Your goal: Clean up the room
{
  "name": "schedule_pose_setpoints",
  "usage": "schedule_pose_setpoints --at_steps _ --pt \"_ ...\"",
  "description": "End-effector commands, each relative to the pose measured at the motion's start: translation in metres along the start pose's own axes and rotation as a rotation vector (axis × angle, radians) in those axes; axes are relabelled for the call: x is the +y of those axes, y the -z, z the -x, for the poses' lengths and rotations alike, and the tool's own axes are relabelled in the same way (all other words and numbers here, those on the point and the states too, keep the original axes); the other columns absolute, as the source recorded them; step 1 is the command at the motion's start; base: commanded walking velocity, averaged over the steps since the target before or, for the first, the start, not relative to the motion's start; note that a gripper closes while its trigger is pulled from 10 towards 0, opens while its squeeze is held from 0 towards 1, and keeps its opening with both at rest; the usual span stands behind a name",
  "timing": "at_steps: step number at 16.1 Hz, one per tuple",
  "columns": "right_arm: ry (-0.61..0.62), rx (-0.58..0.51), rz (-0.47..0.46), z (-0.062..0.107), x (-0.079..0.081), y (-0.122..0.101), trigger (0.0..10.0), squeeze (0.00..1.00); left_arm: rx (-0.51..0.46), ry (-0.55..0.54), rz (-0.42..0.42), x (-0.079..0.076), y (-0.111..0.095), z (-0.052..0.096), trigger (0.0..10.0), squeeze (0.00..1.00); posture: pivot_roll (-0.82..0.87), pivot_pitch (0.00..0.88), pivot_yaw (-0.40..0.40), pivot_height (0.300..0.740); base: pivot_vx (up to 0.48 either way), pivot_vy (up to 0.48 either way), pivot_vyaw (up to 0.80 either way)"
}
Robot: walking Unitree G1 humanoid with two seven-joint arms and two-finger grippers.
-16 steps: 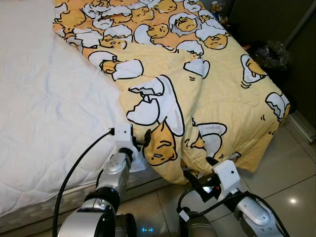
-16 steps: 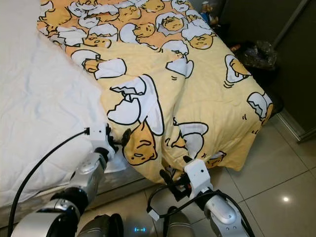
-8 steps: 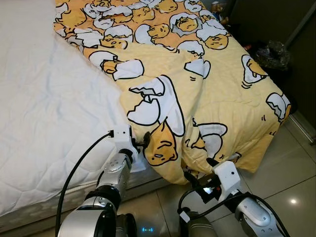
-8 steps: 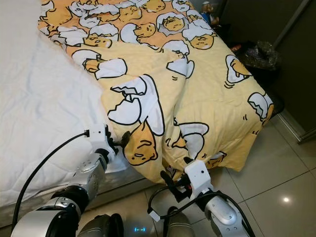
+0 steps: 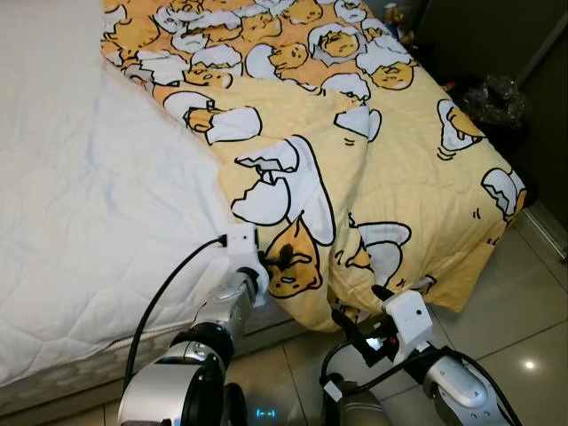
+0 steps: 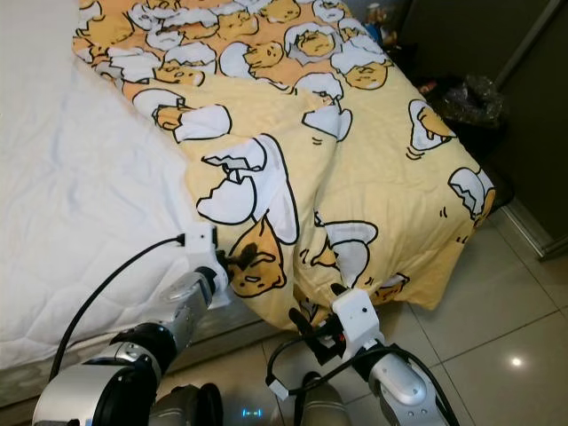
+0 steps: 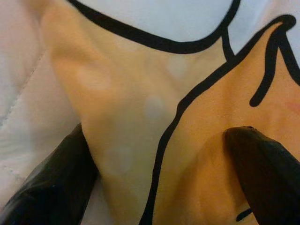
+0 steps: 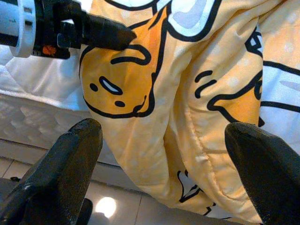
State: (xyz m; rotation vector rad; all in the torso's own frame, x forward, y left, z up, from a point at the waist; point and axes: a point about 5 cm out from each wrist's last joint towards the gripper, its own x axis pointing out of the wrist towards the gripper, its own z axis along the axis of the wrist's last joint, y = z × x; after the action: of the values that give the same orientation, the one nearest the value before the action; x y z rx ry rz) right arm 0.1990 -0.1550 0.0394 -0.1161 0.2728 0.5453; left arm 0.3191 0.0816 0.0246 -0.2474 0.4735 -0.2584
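A yellow blanket (image 5: 390,169) printed with egg-yolk cartoon figures covers the right half of the bed and hangs over its foot edge toward the floor. My left gripper (image 5: 280,260) is pushed into the blanket's hanging fold by the mattress corner. In the left wrist view its fingers (image 7: 51,187) stand open with a ridge of the blanket (image 7: 154,108) between them. My right gripper (image 5: 357,309) hovers low beside the draped edge, open, a short way from the cloth (image 8: 187,93). The right wrist view also catches the left gripper's finger (image 8: 101,32) lying on the fabric.
The white quilted mattress (image 5: 80,204) lies bare on the left. Glossy tiled floor (image 5: 524,311) runs to the right of the bed. A dark crumpled bag (image 5: 493,93) sits by a dark wall at the back right, with small items near the bed's far corner.
My left gripper has moved right and down, from beside the blanket's edge into its fold. The right gripper has stayed where it was. The camera has shifted slightly.
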Motion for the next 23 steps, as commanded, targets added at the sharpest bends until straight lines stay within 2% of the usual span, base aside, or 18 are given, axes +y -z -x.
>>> schedule_pose_setpoints --at_steps 1,3,7,12,14,18,22,23 --pt "0.007 0.013 -0.004 0.003 -0.001 0.003 10.0 0.00 0.094 0.006 -0.044 -0.008 0.019 0.002 10.0 0.00 -0.29 0.179 0.005 0.731 0.000 0.000 0.00" --pt "0.005 0.017 -0.006 0.004 0.000 0.004 10.0 0.00 0.114 -0.024 -0.058 -0.001 0.023 0.004 0.0 0.00 -0.29 0.183 0.005 0.731 0.000 0.000 0.00" --pt "0.000 0.026 -0.008 0.006 0.001 0.006 10.0 0.00 0.110 -0.088 -0.086 0.010 0.025 0.007 0.0 0.00 -0.29 0.186 0.001 0.731 0.000 0.000 0.00" --pt "-0.007 0.026 -0.004 0.007 0.001 0.005 10.0 0.00 0.103 -0.068 -0.045 0.008 0.027 0.007 0.0 0.00 -0.29 0.187 -0.006 0.731 0.000 0.000 0.00" --pt "-0.008 0.026 -0.003 0.007 0.001 0.005 10.0 0.00 0.096 -0.045 -0.057 0.006 0.027 0.007 0.0 0.00 -0.29 0.188 -0.007 0.731 0.000 0.000 0.00" --pt "-0.010 0.026 -0.003 0.005 0.000 0.004 10.0 0.00 0.078 0.000 -0.126 0.007 0.025 0.008 0.0 0.00 -0.29 0.190 -0.007 0.731 0.000 0.000 0.00" --pt "-0.013 0.030 -0.001 0.006 0.000 0.005 10.0 0.00 0.073 0.048 -0.255 0.019 0.027 0.013 0.0 0.00 -0.28 0.190 -0.004 0.731 0.000 0.000 0.00" --pt "-0.012 0.033 -0.001 0.007 0.000 0.006 10.0 0.00 0.073 0.060 -0.262 0.024 0.028 0.016 0.0 0.00 -0.28 0.187 -0.003 0.731 0.000 0.000 0.00"
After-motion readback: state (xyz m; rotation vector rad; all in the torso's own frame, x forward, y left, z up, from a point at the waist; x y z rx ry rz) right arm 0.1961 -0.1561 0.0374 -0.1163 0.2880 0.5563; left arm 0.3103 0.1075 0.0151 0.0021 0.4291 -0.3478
